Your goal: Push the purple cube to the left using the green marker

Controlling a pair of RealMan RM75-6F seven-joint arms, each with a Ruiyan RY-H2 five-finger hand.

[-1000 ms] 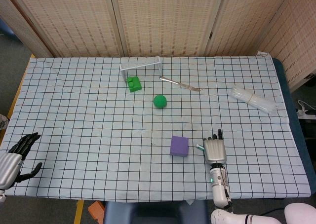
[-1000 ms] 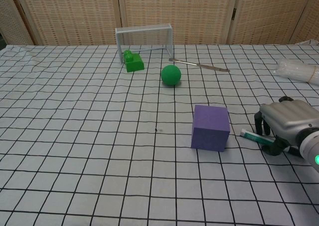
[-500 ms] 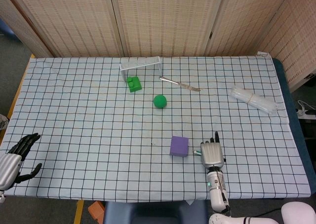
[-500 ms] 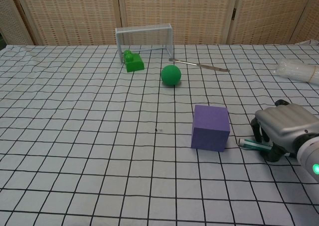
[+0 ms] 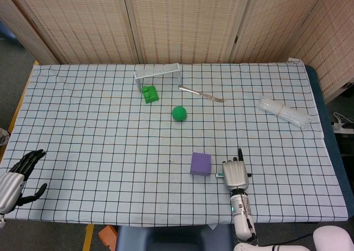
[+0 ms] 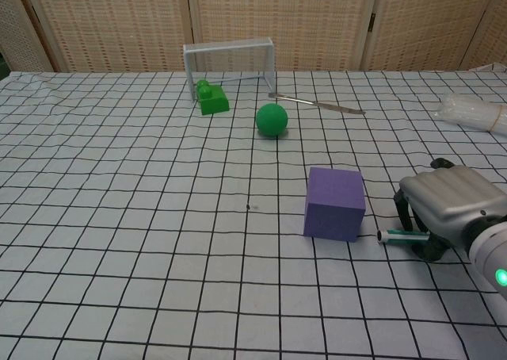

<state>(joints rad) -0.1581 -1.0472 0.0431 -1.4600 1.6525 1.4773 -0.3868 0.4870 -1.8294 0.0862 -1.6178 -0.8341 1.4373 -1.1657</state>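
The purple cube (image 5: 201, 163) (image 6: 335, 204) sits on the checked cloth near the front, right of centre. Just to its right my right hand (image 5: 235, 174) (image 6: 449, 209) holds the green marker (image 6: 402, 235) (image 5: 218, 175) under its curled fingers, low over the cloth. The marker lies roughly level, its white tip pointing left at the cube's lower right corner, a small gap away. My left hand (image 5: 15, 179) rests open at the table's front left corner, far from the cube, and only the head view shows it.
A green ball (image 5: 178, 113) (image 6: 272, 120) lies behind the cube. Further back stand a small white goal (image 5: 157, 74) (image 6: 230, 61) and a green block (image 5: 150, 93) (image 6: 212, 98). A metal knife (image 5: 201, 94) (image 6: 317, 103) and a clear plastic bag (image 5: 283, 111) lie at the back right.
My right hand has moved left and toward the table's front with the marker. The marker has swung from slanted to roughly level, and its tip has come closer to the cube. The cube has not moved.
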